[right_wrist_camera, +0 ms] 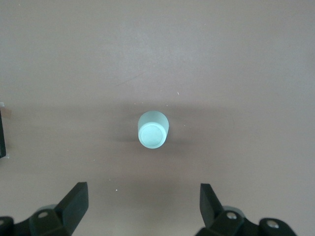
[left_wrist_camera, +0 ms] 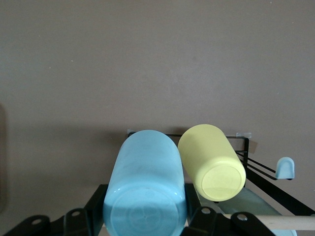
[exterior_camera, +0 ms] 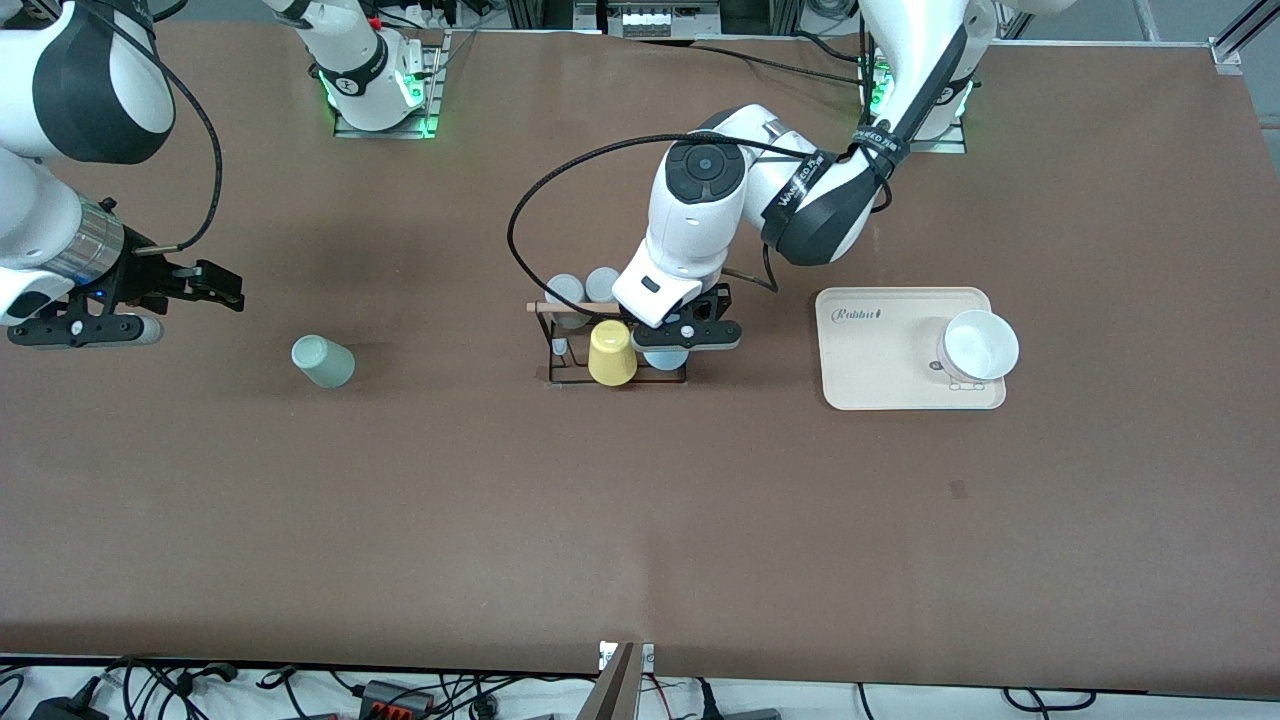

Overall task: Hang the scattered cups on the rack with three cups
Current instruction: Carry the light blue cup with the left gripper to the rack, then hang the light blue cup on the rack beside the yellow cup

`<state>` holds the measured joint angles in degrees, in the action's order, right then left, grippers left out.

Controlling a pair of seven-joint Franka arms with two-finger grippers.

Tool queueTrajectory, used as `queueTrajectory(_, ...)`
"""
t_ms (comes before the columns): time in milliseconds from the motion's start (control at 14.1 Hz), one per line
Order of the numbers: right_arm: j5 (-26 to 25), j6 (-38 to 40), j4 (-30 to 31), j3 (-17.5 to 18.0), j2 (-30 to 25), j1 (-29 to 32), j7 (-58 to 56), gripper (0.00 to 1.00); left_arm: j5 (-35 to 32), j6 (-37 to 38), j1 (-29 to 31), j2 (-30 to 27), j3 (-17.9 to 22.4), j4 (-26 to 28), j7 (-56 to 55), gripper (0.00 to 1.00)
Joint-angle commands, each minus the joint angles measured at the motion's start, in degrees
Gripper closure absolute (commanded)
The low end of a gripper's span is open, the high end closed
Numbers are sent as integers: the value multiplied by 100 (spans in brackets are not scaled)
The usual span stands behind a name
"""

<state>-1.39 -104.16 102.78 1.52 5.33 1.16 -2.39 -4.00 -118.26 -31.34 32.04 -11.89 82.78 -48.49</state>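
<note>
Light blue cup (left_wrist_camera: 145, 184) is clamped, inverted, by the left gripper (exterior_camera: 672, 338) at the rack (exterior_camera: 560, 375), beside the yellow cup (exterior_camera: 611, 352). "Rabbit" is printed on the beige tray (exterior_camera: 870, 370). Mint green cup (exterior_camera: 322, 360) is standing upside down near the wide-open, empty right gripper (right_wrist_camera: 142, 206).

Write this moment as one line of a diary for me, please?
left gripper: shut on blue cup at rack | right gripper: open, above green cup | yellow cup: on rack
</note>
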Motion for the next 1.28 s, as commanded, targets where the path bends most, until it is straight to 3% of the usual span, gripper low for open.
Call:
queueTrajectory(0, -72, -70, 67, 6, 29, 16, -51, 0, -137, 58, -82, 144, 38, -201, -82, 75)
queueTrajectory(284, -72, -70, 137, 6, 91, 51, -7, 0, -145, -284, -109, 355, 38, -192, -82, 75)
queueTrajectory(1206, -46, 53, 234, 15, 135, 7, -103, 0, -189, -303, -197, 584, 73, -148, 24, 74)
